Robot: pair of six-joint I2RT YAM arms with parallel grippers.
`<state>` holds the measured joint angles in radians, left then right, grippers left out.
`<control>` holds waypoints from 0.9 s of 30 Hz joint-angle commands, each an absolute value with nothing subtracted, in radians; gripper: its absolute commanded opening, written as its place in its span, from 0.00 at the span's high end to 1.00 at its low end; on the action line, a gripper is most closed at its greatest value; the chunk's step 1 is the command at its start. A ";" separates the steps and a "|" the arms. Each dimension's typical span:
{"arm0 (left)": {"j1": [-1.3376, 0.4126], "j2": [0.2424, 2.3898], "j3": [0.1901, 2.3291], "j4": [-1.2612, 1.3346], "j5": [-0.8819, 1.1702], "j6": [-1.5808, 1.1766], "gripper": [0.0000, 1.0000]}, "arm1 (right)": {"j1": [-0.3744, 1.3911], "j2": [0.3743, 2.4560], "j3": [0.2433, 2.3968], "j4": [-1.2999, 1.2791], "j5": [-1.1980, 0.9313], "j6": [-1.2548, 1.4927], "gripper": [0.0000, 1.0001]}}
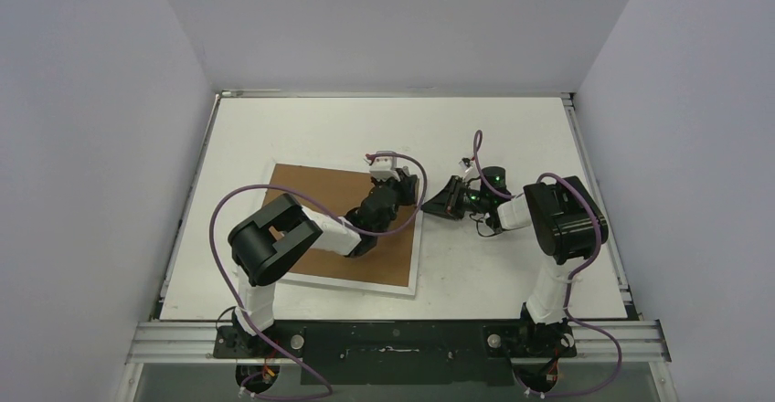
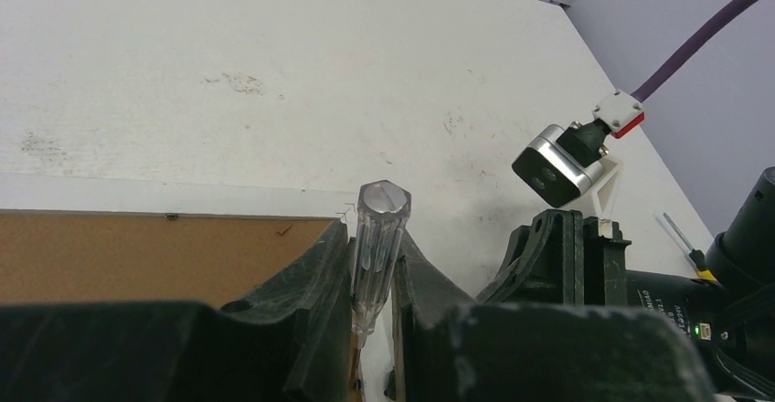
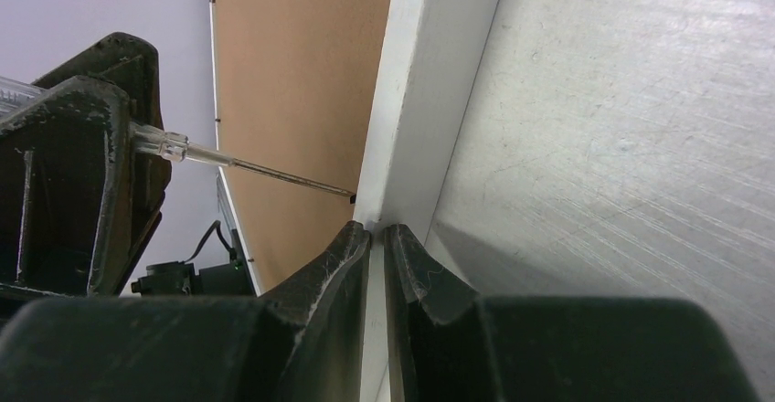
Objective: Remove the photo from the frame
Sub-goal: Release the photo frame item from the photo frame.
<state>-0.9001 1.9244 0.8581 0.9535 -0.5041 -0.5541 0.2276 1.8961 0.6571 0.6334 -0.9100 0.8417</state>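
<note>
The frame (image 1: pixel 315 190) lies face down on the table, brown fibreboard back up, narrow white border (image 3: pixel 429 82) around it. The photo is hidden. My left gripper (image 1: pixel 402 188) hovers over the frame's far right corner, shut on a clear-handled screwdriver (image 2: pixel 380 238). The screwdriver's thin shaft (image 3: pixel 265 172) points at a small dark tab (image 3: pixel 352 198) on the inner edge of the right border. My right gripper (image 1: pixel 429 207) is at the frame's right edge, its jaws closed on the white border (image 3: pixel 376 233). The brown back also shows in the left wrist view (image 2: pixel 137 256).
The white table (image 1: pixel 512 137) is enclosed by pale walls on three sides. The right arm's wrist camera (image 2: pixel 562 164) and fingers (image 2: pixel 567 256) sit close to the left gripper. Purple cables (image 1: pixel 228 210) loop over both arms.
</note>
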 commanded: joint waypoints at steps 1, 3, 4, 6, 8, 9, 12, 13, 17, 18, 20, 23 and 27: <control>-0.974 1.888 0.864 1.085 -0.258 -0.633 1.00 | 0.258 1.931 0.671 0.575 -0.933 0.784 0.88; -0.973 1.896 0.852 1.131 -0.219 -0.630 1.00 | 0.255 1.928 0.674 0.565 -0.930 0.775 0.88; -0.974 1.901 0.847 1.152 -0.204 -0.629 1.00 | 0.254 1.925 0.676 0.556 -0.925 0.771 0.88; -0.971 1.912 0.839 1.190 -0.183 -0.634 1.00 | 0.254 1.919 0.676 0.549 -0.923 0.764 0.88; -0.968 1.929 0.828 1.255 -0.148 -0.633 1.00 | 0.251 1.914 0.676 0.548 -0.926 0.762 0.88; -0.967 1.936 0.825 1.279 -0.128 -0.631 1.00 | 0.248 1.911 0.675 0.545 -0.928 0.758 0.88; -0.961 1.939 0.833 1.261 -0.127 -0.649 1.00 | 0.245 1.900 0.679 0.520 -0.915 0.740 0.88; -0.959 1.933 0.826 1.260 -0.144 -0.651 1.00 | 0.245 1.898 0.678 0.516 -0.913 0.738 0.88; -0.911 1.857 0.769 1.199 -0.206 -0.704 1.00 | 0.238 1.863 0.669 0.506 -0.897 0.728 0.86; -0.895 1.831 0.754 1.167 -0.205 -0.722 1.00 | 0.234 1.847 0.667 0.498 -0.888 0.720 0.83; -0.862 1.774 0.719 1.126 -0.179 -0.752 1.00 | 0.233 1.805 0.663 0.480 -0.870 0.691 0.78; -0.828 1.682 0.654 1.104 -0.128 -0.806 1.00 | 0.243 1.710 0.667 0.420 -0.824 0.614 0.68; -0.760 1.553 0.639 0.930 0.009 -0.892 1.00 | 0.300 1.533 0.652 0.365 -0.722 0.477 0.45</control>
